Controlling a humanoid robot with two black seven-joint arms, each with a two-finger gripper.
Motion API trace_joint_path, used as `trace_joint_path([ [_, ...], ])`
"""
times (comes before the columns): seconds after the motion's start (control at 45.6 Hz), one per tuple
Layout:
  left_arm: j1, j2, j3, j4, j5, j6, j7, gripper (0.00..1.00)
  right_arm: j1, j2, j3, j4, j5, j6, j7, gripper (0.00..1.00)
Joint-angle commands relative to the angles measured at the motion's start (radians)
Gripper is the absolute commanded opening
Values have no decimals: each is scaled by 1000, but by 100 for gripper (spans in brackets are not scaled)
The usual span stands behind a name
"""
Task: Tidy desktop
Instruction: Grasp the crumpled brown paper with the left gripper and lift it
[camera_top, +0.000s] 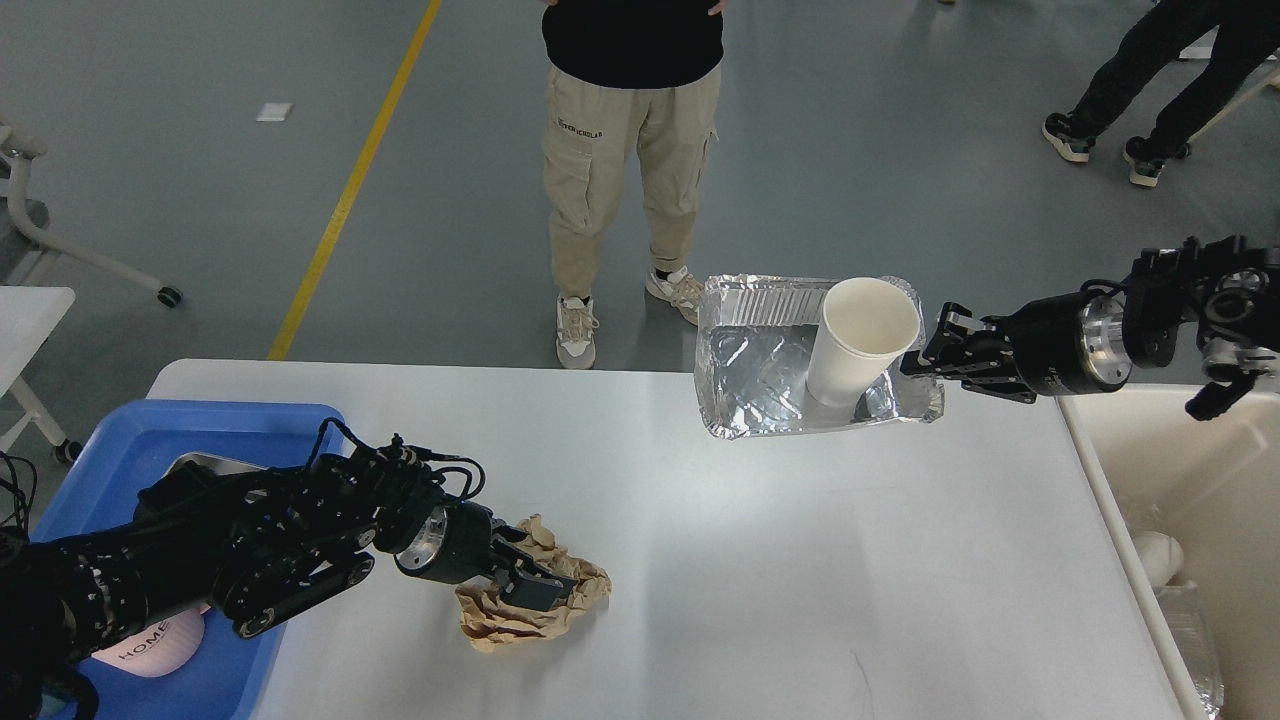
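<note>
Shiny foil tray (760, 385) with a paper cup (860, 340) hangs pinched in the right gripper (925, 352) over the desktop (800, 560) edge, probably heading for the beige bin (1190, 480), while the left gripper (545, 590) pinches crumpled brown paper (500, 625).

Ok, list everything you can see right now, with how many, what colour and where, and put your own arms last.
desktop: one, white, fills the middle.
foil tray: one, silver, far right edge of the desktop, raised by its right rim.
paper cup: one, white, standing inside the foil tray.
crumpled paper: one, brown, near left of the desktop.
plastic tray: one, blue, left end.
bin: one, beige, right of the desktop.
people: two, standing on the grey floor beyond, heads out of view.
left gripper: one, black, closed on the crumpled paper.
right gripper: one, black, pinching the foil tray's right rim.
</note>
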Motion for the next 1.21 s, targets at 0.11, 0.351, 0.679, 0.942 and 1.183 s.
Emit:
trace_joint_path([
  [0.11,-12,1,23,0,6,29,-86,11,-7,-3,0,-1,-1,-2,0,0],
  [0.351,-8,64,16,-9,3,31,-132,1,-10,-1,2,-1,-1,-2,0,0],
  [0.679,0,188,-68,-158,-40,17,-185,1,-39,5,-9,-13,-21,-2,-2,0],
  [0.942,3,440,-204,-403,-155,-14,-191,3,-60,11,-11,-33,-44,-3,-2,0],
  [1.183,67,606,-358,-463,-264,-14,-195,4,-57,8,-12,-28,-43,-9,-3,0],
])
